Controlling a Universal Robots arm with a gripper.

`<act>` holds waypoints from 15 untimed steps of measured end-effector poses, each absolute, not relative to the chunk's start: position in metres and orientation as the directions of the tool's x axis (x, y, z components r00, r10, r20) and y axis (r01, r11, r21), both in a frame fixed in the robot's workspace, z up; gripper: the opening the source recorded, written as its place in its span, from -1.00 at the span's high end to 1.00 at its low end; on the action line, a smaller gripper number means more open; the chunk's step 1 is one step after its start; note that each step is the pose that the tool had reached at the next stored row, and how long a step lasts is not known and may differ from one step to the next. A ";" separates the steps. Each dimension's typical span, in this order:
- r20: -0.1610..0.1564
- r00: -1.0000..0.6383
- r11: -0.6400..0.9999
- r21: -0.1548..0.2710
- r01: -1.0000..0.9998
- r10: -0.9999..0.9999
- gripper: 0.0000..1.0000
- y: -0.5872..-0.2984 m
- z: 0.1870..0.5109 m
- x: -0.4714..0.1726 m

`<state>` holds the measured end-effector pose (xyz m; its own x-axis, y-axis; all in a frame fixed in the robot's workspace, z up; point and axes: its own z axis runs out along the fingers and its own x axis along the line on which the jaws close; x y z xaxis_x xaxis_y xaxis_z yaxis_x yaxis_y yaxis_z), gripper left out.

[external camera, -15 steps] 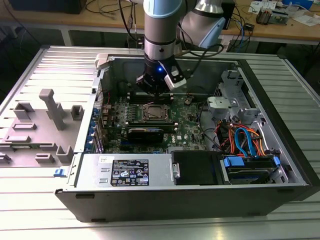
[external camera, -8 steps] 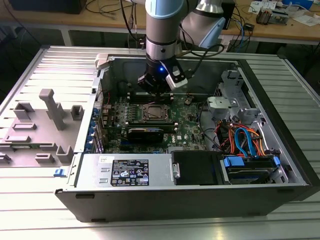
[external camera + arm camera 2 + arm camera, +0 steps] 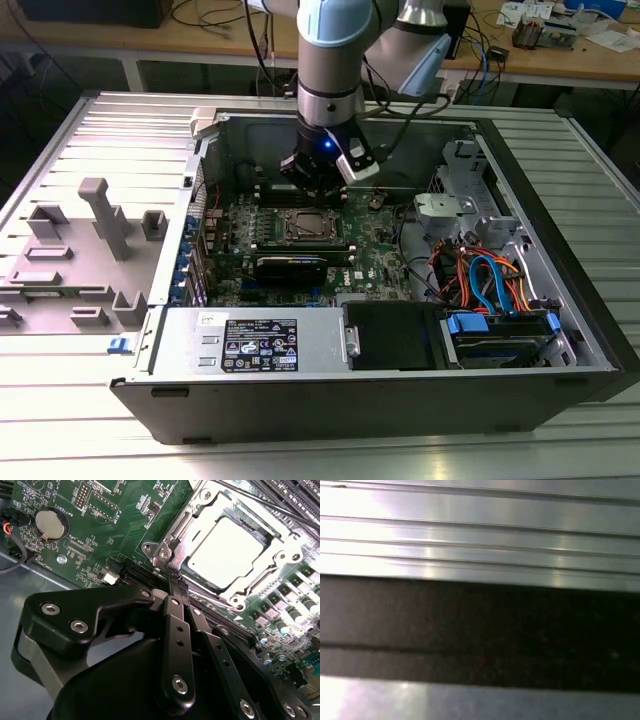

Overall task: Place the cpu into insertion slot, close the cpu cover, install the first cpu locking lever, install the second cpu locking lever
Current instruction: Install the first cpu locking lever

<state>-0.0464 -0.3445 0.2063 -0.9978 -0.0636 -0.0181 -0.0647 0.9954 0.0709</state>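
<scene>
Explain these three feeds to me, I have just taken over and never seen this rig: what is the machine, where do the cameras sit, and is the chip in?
The machine is one robot arm reaching down into an open computer case. The case lies on a ribbed metal table, beside a grey holder tray. The exterior view is taken from off the arm, and both wrist views ride on it. In the second wrist view the black gripper has its jaws pressed together, with the tip at a corner of the insertion slot. The cpu sits in the slot and the cpu cover lies flat around it. Whether the jaws pinch anything, I cannot tell. The first wrist view is a blurred look at ribbed metal.
</scene>
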 end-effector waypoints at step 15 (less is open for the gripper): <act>-0.018 -0.998 0.995 0.071 -0.065 -0.064 0.79 -0.344 0.215 -0.046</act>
